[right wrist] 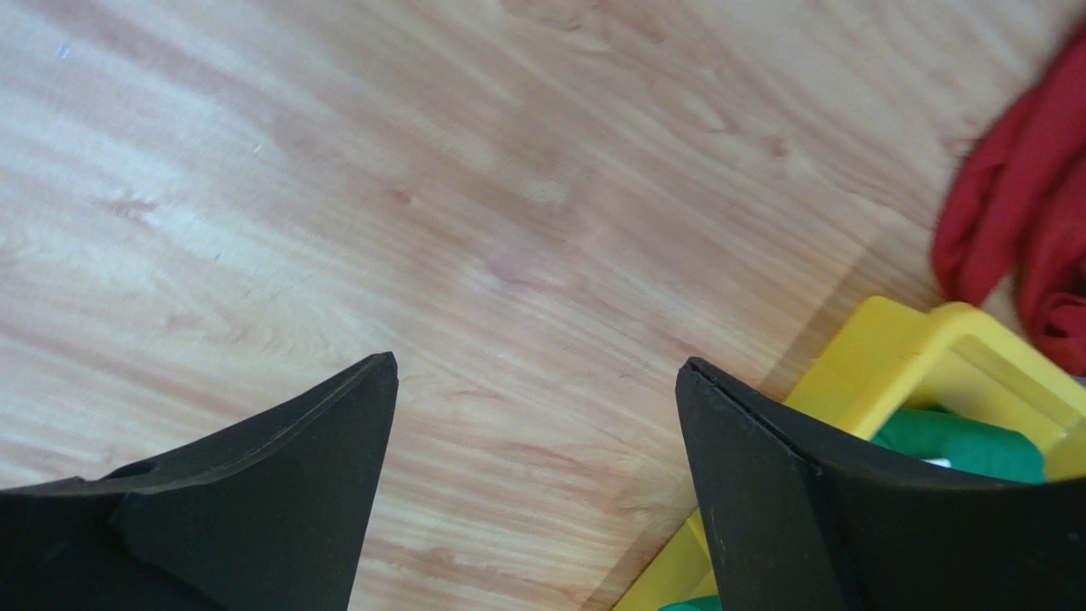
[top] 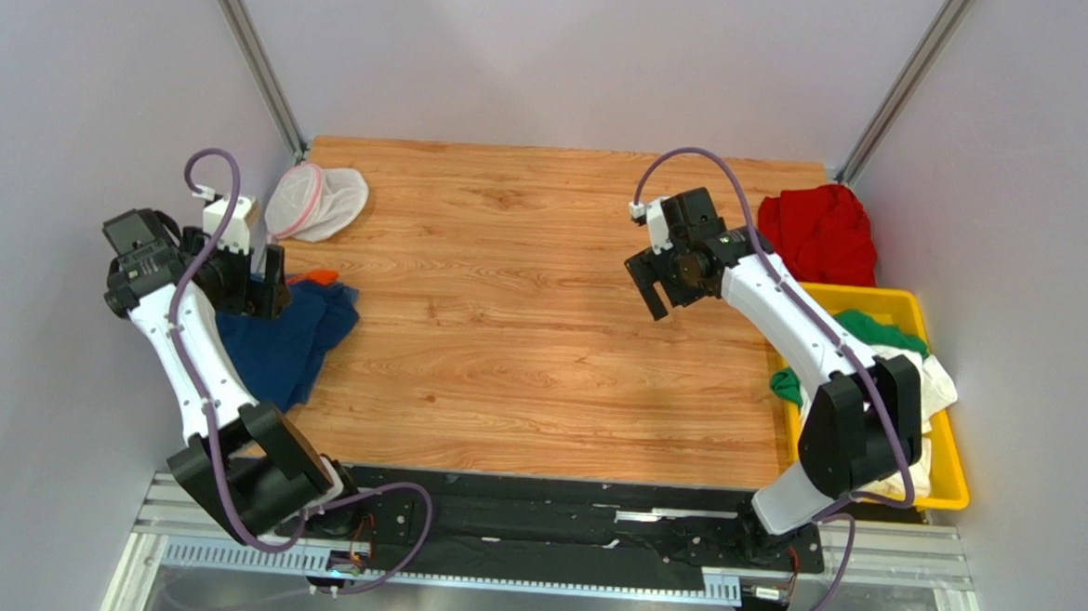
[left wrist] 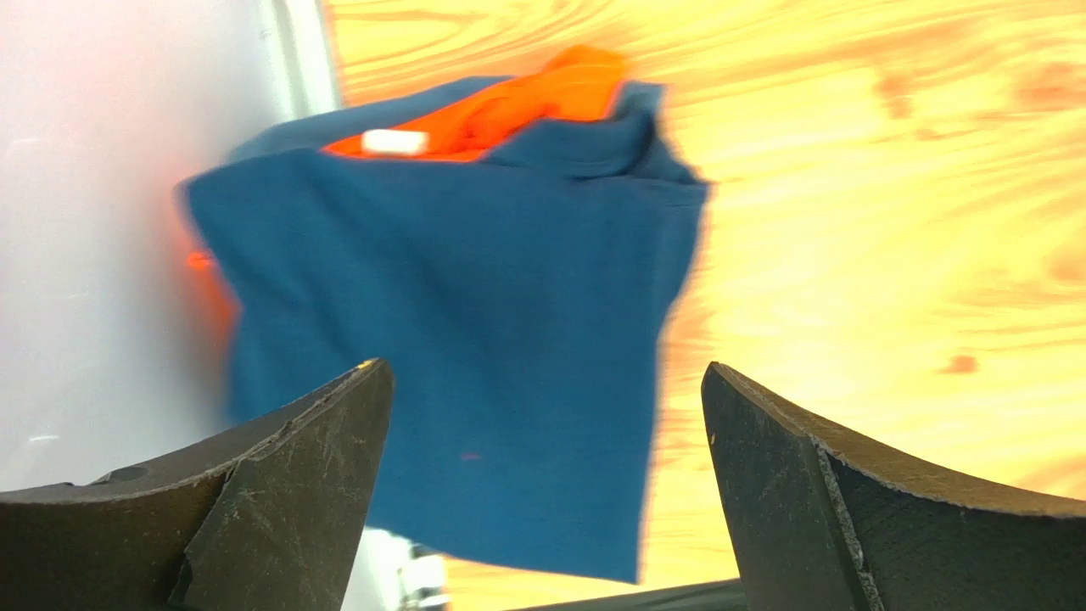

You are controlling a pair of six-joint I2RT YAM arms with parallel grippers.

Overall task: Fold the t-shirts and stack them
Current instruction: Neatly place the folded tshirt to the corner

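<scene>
A folded navy blue t-shirt [top: 286, 341] lies at the table's left edge on top of an orange t-shirt [top: 316, 278] that peeks out behind it. In the left wrist view the navy shirt [left wrist: 472, 318] lies over the orange one [left wrist: 535, 102]. My left gripper [top: 266, 283] [left wrist: 542, 382] is open and empty above this stack. A red t-shirt [top: 820, 229] [right wrist: 1020, 229] lies crumpled at the back right. Green [top: 881, 330] [right wrist: 956, 439] and white [top: 932, 382] t-shirts lie in the yellow bin. My right gripper [top: 665, 287] [right wrist: 535, 369] is open and empty above bare table.
A yellow bin [top: 949, 474] [right wrist: 892, 350] stands at the table's right edge. A small white mesh pouch with a pink rim [top: 315, 199] lies at the back left. Grey walls close in the table on three sides.
</scene>
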